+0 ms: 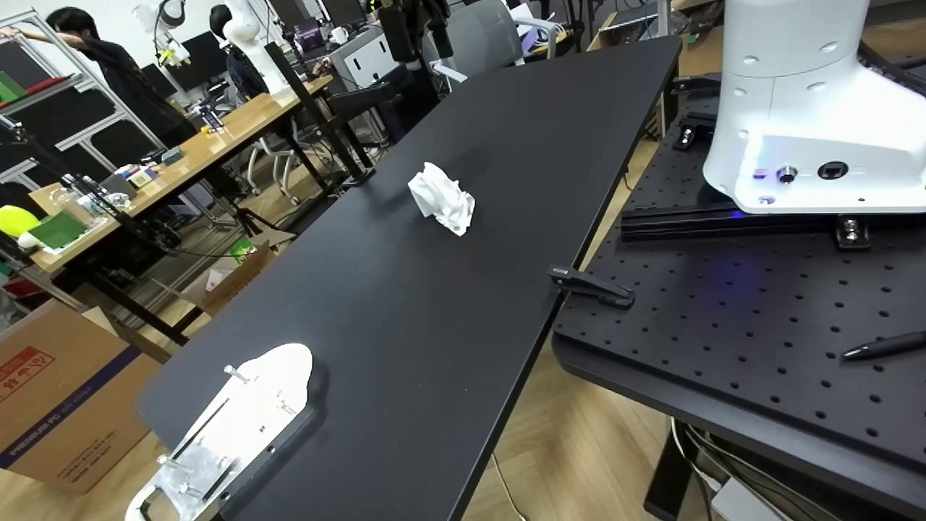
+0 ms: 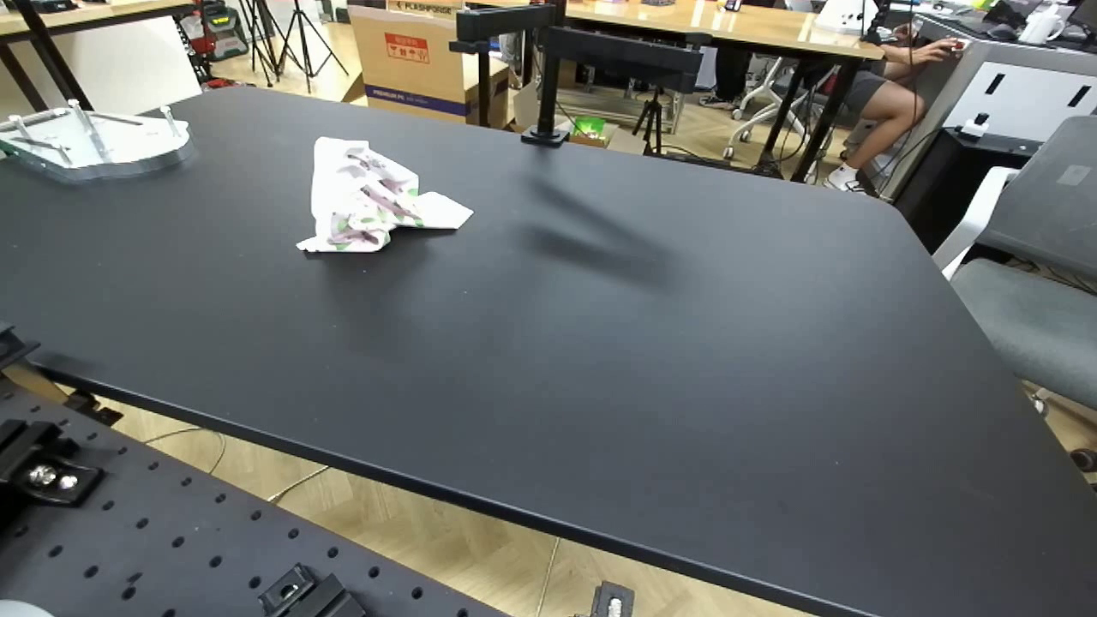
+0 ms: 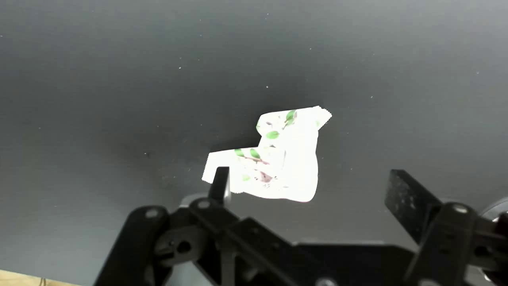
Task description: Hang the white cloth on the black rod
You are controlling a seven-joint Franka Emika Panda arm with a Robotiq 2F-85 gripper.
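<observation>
The white cloth (image 1: 443, 199) lies crumpled on the dark table. In an exterior view the cloth (image 2: 364, 201) shows a pink and green print. In the wrist view the cloth (image 3: 291, 167) lies below the jaws, partly behind the left finger. The black rod is the horizontal arm (image 2: 621, 58) of a black stand clamped at the table's edge; the arm (image 1: 370, 95) also shows in an exterior view. My gripper (image 1: 427, 54) is out of view there, above table height. The gripper (image 3: 309, 176) has its fingers wide apart with nothing held; they do not touch the cloth.
A white fixture with metal pegs (image 1: 246, 405) sits on one end of the table (image 2: 686, 411). A black perforated mounting board (image 1: 723, 347) carries the white robot base (image 1: 788, 101). A grey chair (image 2: 1028, 257) stands beside the table. A cardboard box (image 2: 420, 60) stands behind it.
</observation>
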